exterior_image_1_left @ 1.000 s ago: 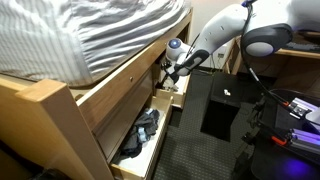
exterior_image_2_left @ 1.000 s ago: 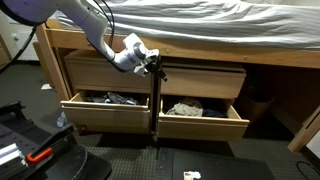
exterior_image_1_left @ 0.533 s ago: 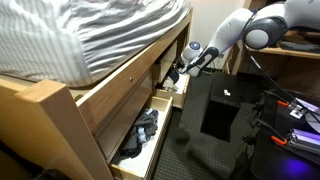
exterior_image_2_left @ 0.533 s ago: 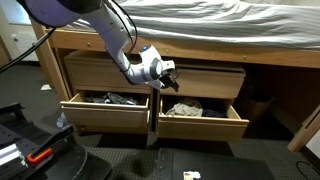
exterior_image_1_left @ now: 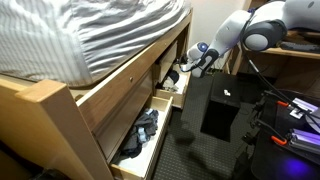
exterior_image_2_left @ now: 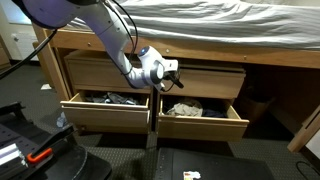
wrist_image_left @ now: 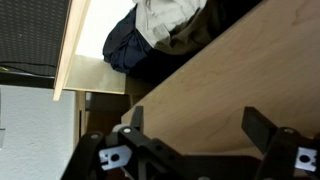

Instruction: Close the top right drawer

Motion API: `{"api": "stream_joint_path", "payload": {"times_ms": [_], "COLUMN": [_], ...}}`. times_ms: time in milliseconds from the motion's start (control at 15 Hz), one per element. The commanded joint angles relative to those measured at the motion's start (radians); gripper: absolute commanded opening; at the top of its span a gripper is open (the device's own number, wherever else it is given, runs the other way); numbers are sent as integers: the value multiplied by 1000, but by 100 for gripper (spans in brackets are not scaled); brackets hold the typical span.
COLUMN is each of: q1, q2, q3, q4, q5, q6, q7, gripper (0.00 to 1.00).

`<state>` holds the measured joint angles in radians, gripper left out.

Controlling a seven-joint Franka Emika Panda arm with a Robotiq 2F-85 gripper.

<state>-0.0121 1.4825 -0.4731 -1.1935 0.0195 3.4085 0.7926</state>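
Note:
The bottom right drawer [exterior_image_2_left: 200, 126] is a short light-wood box that stands pulled out under the bed, with crumpled cloth inside. It also shows in an exterior view [exterior_image_1_left: 168, 98]. In the wrist view its inside [wrist_image_left: 150, 40] holds dark blue and white cloth. My gripper [exterior_image_2_left: 175, 70] is open and empty. It hangs just above this drawer, close to the flat wood panel [exterior_image_2_left: 205, 80] over it. In an exterior view [exterior_image_1_left: 172, 74] it sits at the bed frame's side. In the wrist view the two fingers [wrist_image_left: 200, 140] are spread apart, facing the wood panel [wrist_image_left: 230, 80].
A longer light-wood drawer [exterior_image_2_left: 105, 112] with dark grey clothes stands open beside it, also in an exterior view [exterior_image_1_left: 140, 130]. A wooden post [exterior_image_2_left: 153, 115] separates the two. Striped bedding [exterior_image_1_left: 90, 30] lies above. A black box [exterior_image_1_left: 220, 105] stands on the floor nearby.
My gripper has moved from the post between the drawers across to the panel above the short drawer. It has kept moving in the last half second. The drawers have not moved.

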Motion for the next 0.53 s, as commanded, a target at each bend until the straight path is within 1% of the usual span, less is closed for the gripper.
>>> {"api": "stream_joint_path", "payload": {"times_ms": [0,67,133,200,333,467], "q1": [48,55,73,50,69,73], "q2": [0,0,-4,-8,-7,-6], "q3": [-51,-40,-46,-43,-43,-43], "q4": [21,-10,-30,-13,-18,-22], "q5": [178,189,212,166,190,193], "q6": [59,72,48,52,46,46], "q7": [-6,-9,-14,5,5,5], "gripper": [100,100,100,100,100,100]}}
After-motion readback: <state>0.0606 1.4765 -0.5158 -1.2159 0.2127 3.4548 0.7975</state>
